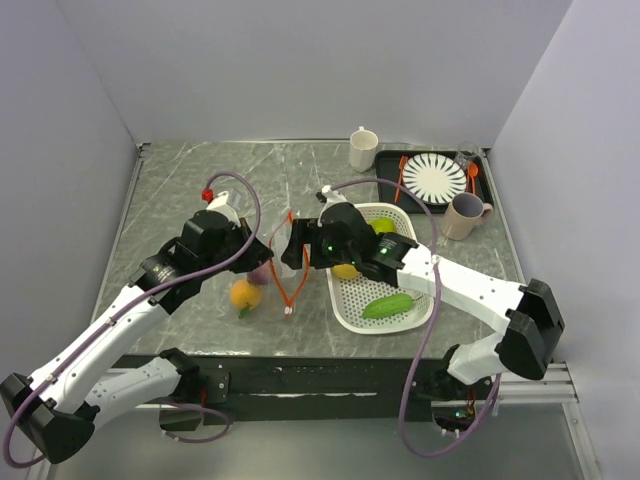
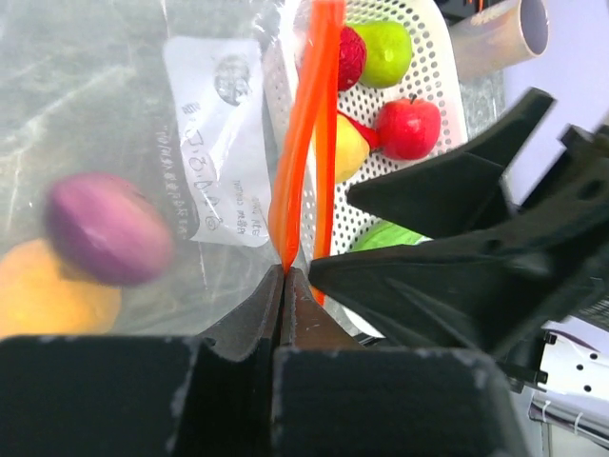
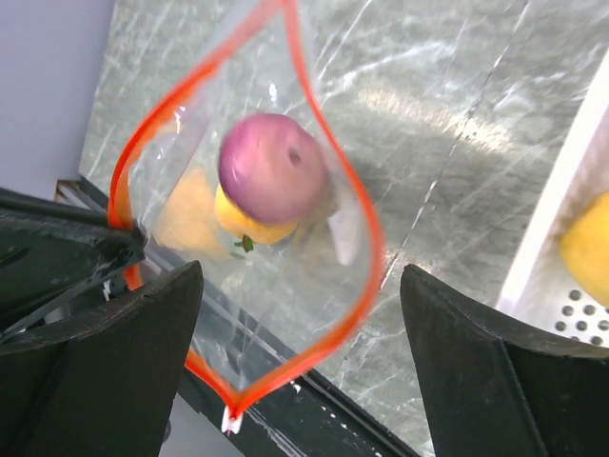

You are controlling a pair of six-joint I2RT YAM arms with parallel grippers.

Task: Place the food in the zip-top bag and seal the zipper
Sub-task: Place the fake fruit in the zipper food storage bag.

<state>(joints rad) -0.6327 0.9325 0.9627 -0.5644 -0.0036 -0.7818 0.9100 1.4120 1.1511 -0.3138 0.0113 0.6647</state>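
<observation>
Pinching one side of the zipper [image 2: 306,143], the left gripper [image 2: 284,278] is squeezed flat on that thin orange-red strip. The zip-top bag [image 3: 285,295] sits near the middle of the grey marble table [image 1: 180,190], just left of a white basket [image 1: 343,300], with its mouth gaping open. The bag is clear, thin and crinkly, with a white label [image 2: 214,143]. A purple ball [image 3: 274,167], a bit blurry, and an orange ball [image 1: 245,293] are inside. The right gripper [image 3: 303,276] hangs over the mouth, its black fingers spread wide with nothing in them. The right arm reaches across the basket and hides part of it. The basket is full of little holes and holds a shiny green cucumber [image 1: 387,305], a yellow ball [image 1: 345,271], a green ball [image 2: 385,52] and a red apple [image 2: 407,129]. Far right stand a striped plate [image 1: 435,177] and two mugs [image 1: 363,150].
</observation>
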